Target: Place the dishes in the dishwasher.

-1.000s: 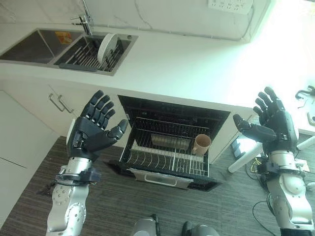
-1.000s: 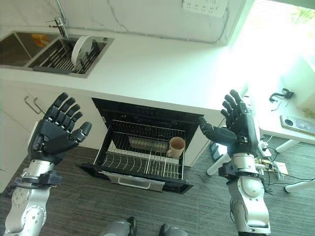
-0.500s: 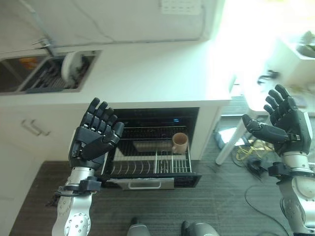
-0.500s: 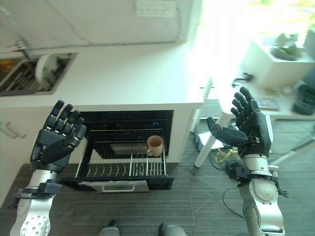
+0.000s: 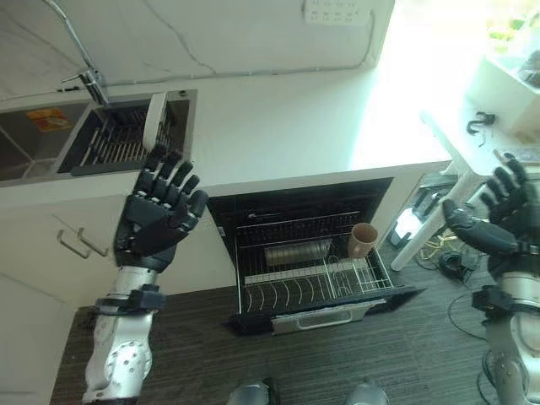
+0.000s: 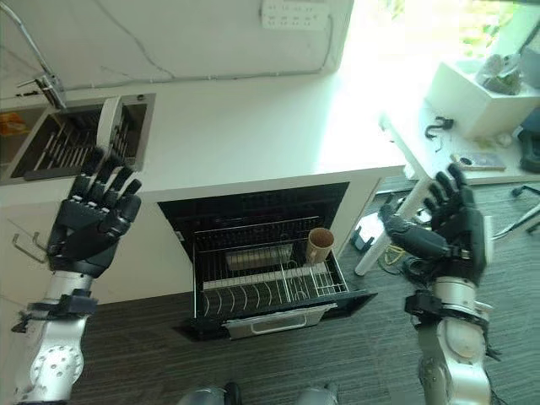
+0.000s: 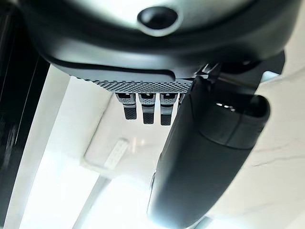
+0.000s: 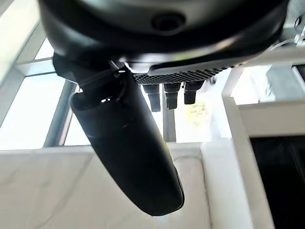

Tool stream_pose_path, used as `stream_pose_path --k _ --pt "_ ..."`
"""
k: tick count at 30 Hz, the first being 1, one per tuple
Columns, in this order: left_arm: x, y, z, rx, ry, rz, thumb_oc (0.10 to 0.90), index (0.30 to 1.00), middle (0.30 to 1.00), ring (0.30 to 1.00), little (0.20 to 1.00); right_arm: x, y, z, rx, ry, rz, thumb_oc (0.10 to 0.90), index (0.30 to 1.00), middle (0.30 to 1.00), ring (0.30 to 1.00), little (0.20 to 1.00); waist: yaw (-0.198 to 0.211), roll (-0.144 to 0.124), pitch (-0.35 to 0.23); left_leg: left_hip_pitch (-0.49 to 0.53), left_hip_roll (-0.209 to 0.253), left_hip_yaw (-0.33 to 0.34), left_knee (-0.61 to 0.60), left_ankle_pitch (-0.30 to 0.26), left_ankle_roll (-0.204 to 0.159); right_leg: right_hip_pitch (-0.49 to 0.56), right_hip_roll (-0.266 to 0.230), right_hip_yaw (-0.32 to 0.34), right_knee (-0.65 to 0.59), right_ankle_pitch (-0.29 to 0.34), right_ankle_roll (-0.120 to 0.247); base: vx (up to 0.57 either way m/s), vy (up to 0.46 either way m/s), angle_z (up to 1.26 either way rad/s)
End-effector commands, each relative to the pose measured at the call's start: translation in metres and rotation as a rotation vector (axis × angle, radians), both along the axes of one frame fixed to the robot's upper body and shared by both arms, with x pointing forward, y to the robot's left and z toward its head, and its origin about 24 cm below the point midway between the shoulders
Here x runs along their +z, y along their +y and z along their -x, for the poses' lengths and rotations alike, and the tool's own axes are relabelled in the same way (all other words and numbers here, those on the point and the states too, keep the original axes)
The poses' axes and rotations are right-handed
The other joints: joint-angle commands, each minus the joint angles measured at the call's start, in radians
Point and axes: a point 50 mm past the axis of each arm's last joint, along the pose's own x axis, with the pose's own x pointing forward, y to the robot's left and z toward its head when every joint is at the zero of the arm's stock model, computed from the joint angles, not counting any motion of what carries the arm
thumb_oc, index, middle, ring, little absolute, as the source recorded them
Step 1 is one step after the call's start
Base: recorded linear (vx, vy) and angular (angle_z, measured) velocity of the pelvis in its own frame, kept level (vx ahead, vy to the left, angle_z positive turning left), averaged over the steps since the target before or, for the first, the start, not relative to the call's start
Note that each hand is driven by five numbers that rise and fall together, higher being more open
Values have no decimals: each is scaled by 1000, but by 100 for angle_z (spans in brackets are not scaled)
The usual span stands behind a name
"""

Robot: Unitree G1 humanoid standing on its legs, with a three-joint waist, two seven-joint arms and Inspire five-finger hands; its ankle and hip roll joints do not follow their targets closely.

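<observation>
The left hand is raised in front of the counter with fingers spread wide, holding nothing; the right hand is raised at the right, likewise spread and empty. A plate stands upright in the sink rack. Under the counter, the dishwasher rack is pulled out, with a cup upright at its right side.

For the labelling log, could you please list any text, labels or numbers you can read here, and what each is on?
No text is readable in these pictures.
Orange label in the sink: print too blurred to read.
Wall socket panel: any markings are too small to tell.
Cup in the dishwasher rack: no visible print.
</observation>
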Motion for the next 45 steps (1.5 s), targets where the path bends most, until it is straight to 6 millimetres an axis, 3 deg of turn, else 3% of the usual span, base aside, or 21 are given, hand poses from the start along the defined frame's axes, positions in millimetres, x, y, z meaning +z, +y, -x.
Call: stream_pose_path --k 1,2,4,5,10,13,15,17,23,25,27,30,32,33,34,36,38,39,43,44,45 --pt "58 -17 6 -55 -315 -136 800 900 900 900 900 63 0 -2 -38 -280 164 800 900 900 900 900 -8 -14 -65 72 7 -124 -48 -76 -79 107 166 9 -46 -61 7 -51 73 39" --pt "59 -22 5 -58 -327 -131 800 900 900 900 900 63 1 -2 -35 -278 168 800 900 900 900 900 -19 -27 -67 77 -23 -141 -48 -80 -75 83 231 34 -58 -56 -10 -30 36 40" --pt "60 -26 4 -61 -333 -133 800 900 900 900 900 63 2 -1 -30 -280 172 800 900 900 900 900 -23 -35 -68 76 -42 -148 -48 -79 -76 74 250 39 -84 -75 -26 -32 -45 38" --pt "60 -27 3 -63 -336 -137 800 900 900 900 900 61 1 -1 -29 -277 176 800 900 900 900 900 -20 -39 -72 72 -54 -156 -48 -76 -75 70 248 38 -84 -125 -49 -14 -102 27" --pt "58 -27 2 -67 -331 -128 800 900 900 900 900 60 -2 1 -35 -264 176 800 900 900 900 900 -20 -44 -80 70 -68 -165 -48 -71 -80 67 243 39 -84 -135 -51 9 -51 21" --pt "55 -27 3 -94 -308 -105 800 900 900 900 900 58 -5 -1 -43 -237 181 800 900 900 900 900 -13 -24 -96 84 -75 -109 -48 -51 -103 74 227 25 -84 -214 -77 68 -79 -1" --pt "56 -31 1 -128 -306 -83 800 900 900 900 900 57 -9 1 -77 -219 191 800 900 900 900 900 -26 -26 -81 81 -18 -29 -48 9 -148 95 205 4 -84 -228 -86 39 23 6" --pt "57 -35 1 -145 -307 -71 800 900 900 900 900 59 -12 2 -88 -215 195 800 900 900 900 900 -35 -33 -70 58 33 5 -48 27 -168 102 190 -1 -84 -232 -86 -10 128 55" --pt "52 -31 9 -95 -318 -7 800 900 900 900 900 64 -15 2 -47 -219 238 800 900 900 900 900 -31 -29 -85 -26 145 -133 -48 98 -211 87 181 61 -84 -249 -96 65 288 -18" --pt "49 -33 10 -99 -326 -3 800 900 900 900 900 66 -18 3 -48 -224 239 800 900 900 900 900 -44 -24 -91 -24 195 -127 -48 118 -223 82 161 60 -84 -248 -93 109 431 -61" --pt "50 -33 10 -116 -345 -4 800 900 900 900 900 68 -22 6 -61 -222 248 800 900 900 900 900 -63 -17 -95 3 207 -92 -48 75 -222 73 123 51 -84 -241 -77 111 494 -36" --pt "60 -33 7 -152 -392 -51 800 900 900 900 900 70 -26 7 -92 -227 237 800 900 900 900 900 -82 -7 -99 28 193 -50 -48 23 -218 60 59 39 -84 -217 -28 105 488 7" --pt "73 -34 10 -153 -447 -134 800 900 900 900 900 66 -26 11 -102 -229 195 800 900 900 900 900 -78 -2 -98 32 139 -69 -48 -14 -186 69 10 48 -84 -160 23 163 577 30" --pt "73 -34 10 -153 -447 -134 800 900 900 900 900 66 -26 11 -102 -229 195 800 900 900 900 900 -78 -2 -98 32 139 -69 -48 -14 -186 69 10 48 -84 -160 23 187 569 19" --pt "80 -37 7 -174 -465 -166 800 900 900 900 900 59 -22 12 -103 -219 178 800 900 900 900 900 -76 -2 -93 36 95 -86 -48 -41 -154 84 -16 51 -84 -84 37 151 416 21" --pt "84 -43 3 -193 -463 -201 800 900 900 900 900 51 -16 11 -90 -197 174 800 900 900 900 900 -73 9 -84 43 61 -113 -48 -56 -121 106 -22 29 -79 6 30 205 535 21" --pt "86 -46 1 -175 -460 -228 800 900 900 900 900 50 -7 9 -59 -200 171 800 900 900 900 900 -63 18 -73 52 53 -110 -48 -62 -104 97 -22 -10 1 6 21 138 364 32" --pt "86 -48 1 -146 -455 -266 800 900 900 900 900 51 0 5 -26 -204 174 800 900 900 900 900 -50 19 -64 59 50 -92 -48 -62 -98 78 -1 -36 64 -10 15 117 235 -14" --pt "88 -51 0 -140 -455 -314 800 900 900 900 900 57 2 -2 -20 -222 170 800 900 900 900 900 -51 -10 -69 52 12 -90 -48 -58 -99 94 181 -18 -84 -99 -17 73 -7 -33" --pt "89 -51 0 -134 -457 -330 800 900 900 900 900 58 1 -3 -16 -231 167 800 900 900 900 900 -45 -20 -68 52 4 -80 -48 -58 -102 85 185 -27 -84 -137 -31 45 -104 5" --pt "89 -51 0 -131 -460 -345 800 900 900 900 900 59 1 -2 -12 -239 164 800 900 900 900 900 -43 -27 -67 50 -8 -74 -48 -61 -99 78 179 -27 -84 -128 -28 51 -96 -2"
